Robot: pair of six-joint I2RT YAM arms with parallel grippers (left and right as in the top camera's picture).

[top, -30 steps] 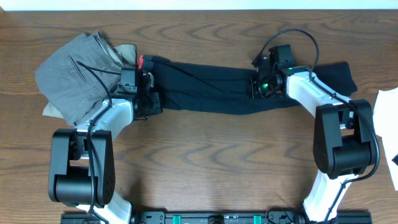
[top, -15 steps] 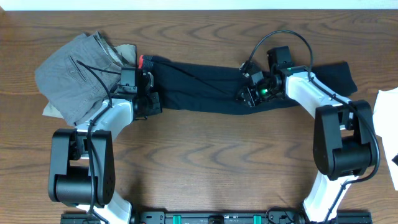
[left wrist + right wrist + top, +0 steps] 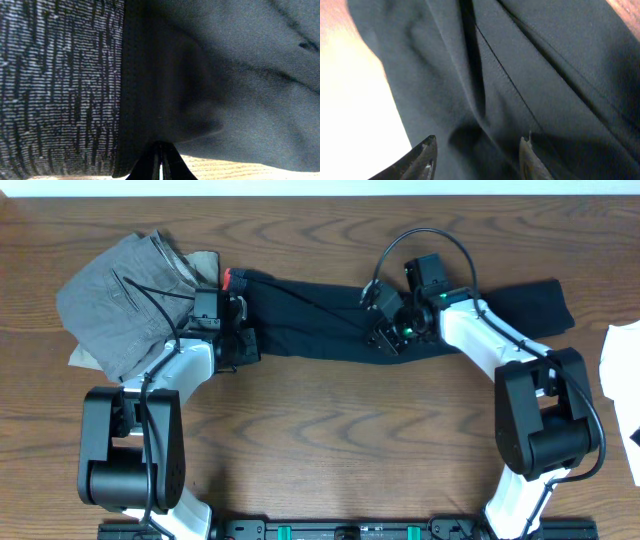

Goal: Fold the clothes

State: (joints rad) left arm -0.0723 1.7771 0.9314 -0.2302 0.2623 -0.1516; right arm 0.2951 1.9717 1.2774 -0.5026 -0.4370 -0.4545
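The clothes, a long pair of black leggings [image 3: 320, 320], lie stretched left to right across the table, with a red-coral trim [image 3: 232, 278] at their left end. My left gripper [image 3: 237, 332] sits at that waist end, shut on the dark fabric [image 3: 200, 75] beside the heathered grey waistband [image 3: 55, 85]; its fingertips [image 3: 160, 155] meet at a fold in the cloth. Over the middle of the leggings my right gripper [image 3: 385, 332] is open. In the right wrist view its fingers [image 3: 427, 150] straddle creased black fabric [image 3: 520, 65] without pinching it.
A folded pair of grey trousers [image 3: 115, 300] lies at the back left, touching the leggings' waist end, with khaki cloth [image 3: 207, 262] under it. A white item [image 3: 622, 350] pokes in at the right edge. Bare wood [image 3: 340, 430] runs along the front.
My right gripper has opened, let go of the leggings and moved left along them toward the middle. The left gripper has stayed shut in place.
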